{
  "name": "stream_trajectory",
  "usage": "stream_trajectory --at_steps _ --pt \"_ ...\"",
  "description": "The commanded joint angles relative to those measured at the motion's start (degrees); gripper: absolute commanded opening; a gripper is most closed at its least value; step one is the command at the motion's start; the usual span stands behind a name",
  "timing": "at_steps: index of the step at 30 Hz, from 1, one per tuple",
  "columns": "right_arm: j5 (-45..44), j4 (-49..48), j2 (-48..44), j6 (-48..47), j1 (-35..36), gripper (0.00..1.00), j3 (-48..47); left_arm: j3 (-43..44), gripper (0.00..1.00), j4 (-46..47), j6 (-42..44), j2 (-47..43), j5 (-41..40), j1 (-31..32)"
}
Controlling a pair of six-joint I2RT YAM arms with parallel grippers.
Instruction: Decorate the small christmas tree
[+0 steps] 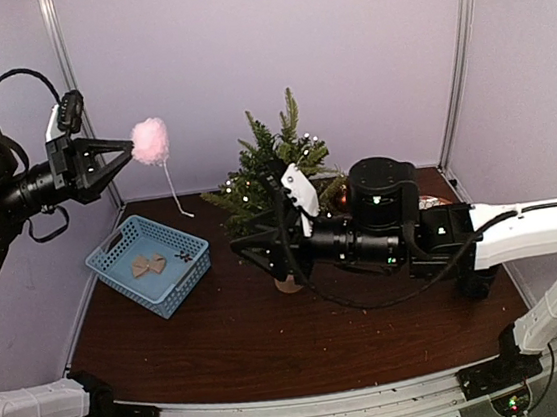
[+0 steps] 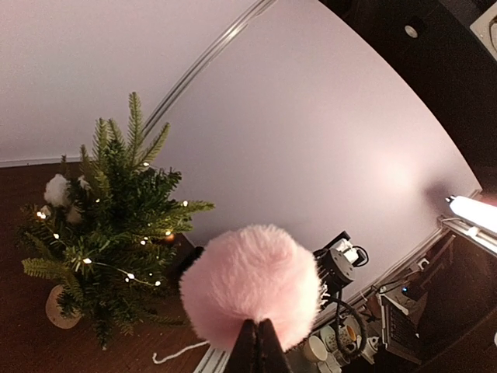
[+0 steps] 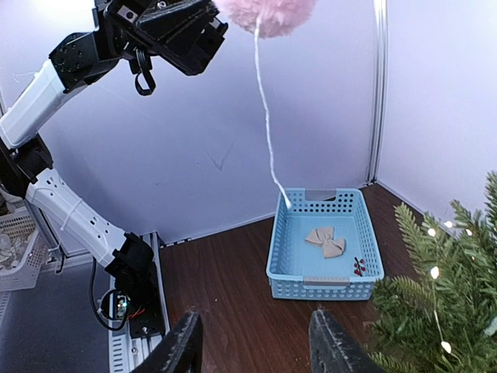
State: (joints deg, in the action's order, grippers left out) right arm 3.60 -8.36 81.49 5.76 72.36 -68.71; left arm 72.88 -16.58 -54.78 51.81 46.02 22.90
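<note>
Right now my left gripper (image 1: 129,152) is pinched shut on the pink pom-pom (image 1: 150,141), high up on the left, its white string (image 1: 172,185) hanging down. My right gripper (image 3: 256,346), fingers apart and empty, is raised beside the small christmas tree (image 1: 278,158) at the back of the table (image 1: 273,340). I should carry the pom-pom over slowly and let go only when it rests on a branch.
</note>
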Motion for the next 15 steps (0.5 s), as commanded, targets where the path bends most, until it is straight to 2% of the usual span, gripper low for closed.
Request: stream_trajectory --at_steps 1,7,15 --pt "-0.17 -6.15 4.72 -3.74 1.17 0.52 -4.97 2.31 0.00 7.71 -2.27 1.40 -2.47 4.17" --pt "-1.29 -8.28 8.51 -6.58 1.55 0.54 -7.92 4.46 0.00 8.26 -0.68 4.38 -2.92 11.24" --pt "-5.49 -9.68 7.32 -8.31 1.52 0.49 -6.45 5.05 0.00 10.46 -0.52 6.44 -3.58 14.21"
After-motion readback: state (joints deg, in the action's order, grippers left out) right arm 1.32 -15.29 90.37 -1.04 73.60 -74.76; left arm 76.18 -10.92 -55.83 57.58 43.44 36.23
